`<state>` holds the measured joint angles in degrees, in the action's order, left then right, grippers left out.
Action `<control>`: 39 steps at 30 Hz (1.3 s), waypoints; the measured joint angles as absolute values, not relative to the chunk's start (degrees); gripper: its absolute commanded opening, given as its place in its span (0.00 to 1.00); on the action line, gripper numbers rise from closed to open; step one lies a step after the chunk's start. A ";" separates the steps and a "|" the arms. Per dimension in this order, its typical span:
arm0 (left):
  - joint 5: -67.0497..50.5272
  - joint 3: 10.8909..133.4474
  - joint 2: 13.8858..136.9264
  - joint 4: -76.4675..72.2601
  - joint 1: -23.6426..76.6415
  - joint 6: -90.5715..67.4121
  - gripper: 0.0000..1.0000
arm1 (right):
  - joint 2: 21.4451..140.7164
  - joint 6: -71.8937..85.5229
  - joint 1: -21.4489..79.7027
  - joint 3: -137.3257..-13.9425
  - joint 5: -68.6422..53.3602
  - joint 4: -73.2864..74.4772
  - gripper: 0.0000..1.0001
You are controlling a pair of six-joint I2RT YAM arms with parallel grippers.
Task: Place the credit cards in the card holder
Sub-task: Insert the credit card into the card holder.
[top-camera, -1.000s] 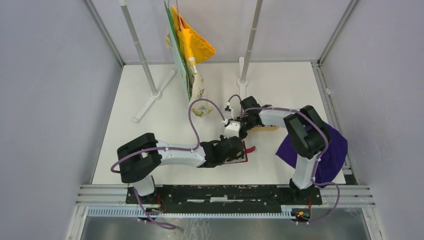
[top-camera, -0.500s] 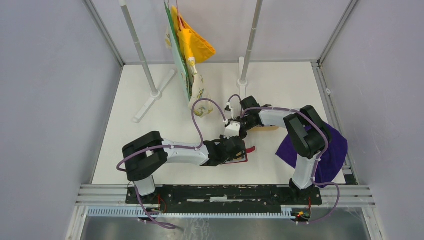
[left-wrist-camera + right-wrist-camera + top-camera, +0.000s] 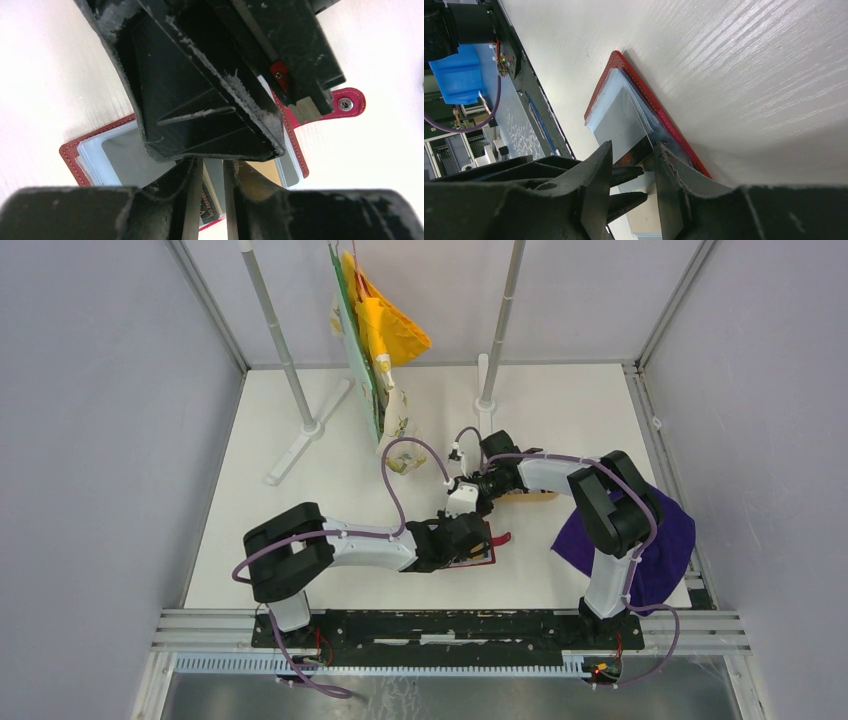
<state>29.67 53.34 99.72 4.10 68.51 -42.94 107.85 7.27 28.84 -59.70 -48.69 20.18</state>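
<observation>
1. The dark-red card holder [image 3: 72,160] lies open and flat on the white table [image 3: 300,530]. Its clear plastic sleeves face up and its snap tab [image 3: 345,103] sticks out from one side edge.
2. The left gripper [image 3: 212,165] sits low over the card holder and reaches in from the holder's left in the overhead view. Its jaws stand only a narrow slit apart. Whether they pinch anything cannot be told.
3. In that slit, over the holder's near edge, shows a strip of a dark credit card [image 3: 206,209] with pale print.
4. The right gripper [image 3: 633,146] comes down onto the card holder from its far side, and its black body crosses over the sleeves in the left wrist view.
5. Its jaws stand partly apart, one on each side of a dark credit card [image 3: 636,150]. The far end of this card lies in or on a clear sleeve of the holder. It cannot be told whether the fingers press on the card or merely flank it.
6. A wooden tray [image 3: 535,497] shows as a sliver just beyond the card holder, to its right, mostly hidden under the right arm.
7. A purple cloth [image 3: 660,540] lies well to the right of the card holder, at the table's edge.
8. A yellow cloth [image 3: 395,330] hangs from a rack far behind the card holder.
</observation>
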 measured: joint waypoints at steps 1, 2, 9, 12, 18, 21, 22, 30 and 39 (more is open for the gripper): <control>29.71 53.23 99.63 4.19 68.47 -43.05 0.29 | 107.85 7.14 28.84 -59.79 -48.75 20.18 0.44; 29.76 53.15 99.57 4.19 68.42 -43.09 0.29 | 107.85 7.07 28.84 -59.86 -48.80 20.21 0.44; 29.89 52.03 98.76 4.49 67.94 -43.68 0.30 | 107.79 5.85 28.82 -60.34 -48.84 20.36 0.47; 29.91 51.48 98.30 4.73 67.72 -43.68 0.31 | 107.35 4.82 28.82 -60.53 -48.42 20.80 0.48; 29.23 50.96 97.19 5.93 67.24 -43.66 0.31 | 106.04 2.66 28.84 -60.95 -47.59 22.65 0.50; 27.51 50.54 95.42 5.82 67.20 -43.42 0.31 | 105.51 0.93 28.86 -61.41 -47.29 24.14 0.51; 26.83 50.33 94.50 5.78 67.20 -43.20 0.31 | 105.23 0.30 28.88 -61.56 -47.13 24.69 0.50; 21.58 44.14 79.48 1.48 67.24 -39.11 0.31 | 101.71 -4.45 28.88 -62.19 -45.52 27.24 0.48; 20.82 31.79 65.80 -1.02 67.00 -37.91 0.35 | 92.47 -15.55 28.88 -59.81 -46.04 27.97 0.42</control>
<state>20.82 31.79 65.80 -1.02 67.00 -37.91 92.47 -15.55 28.88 -59.81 -46.04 27.97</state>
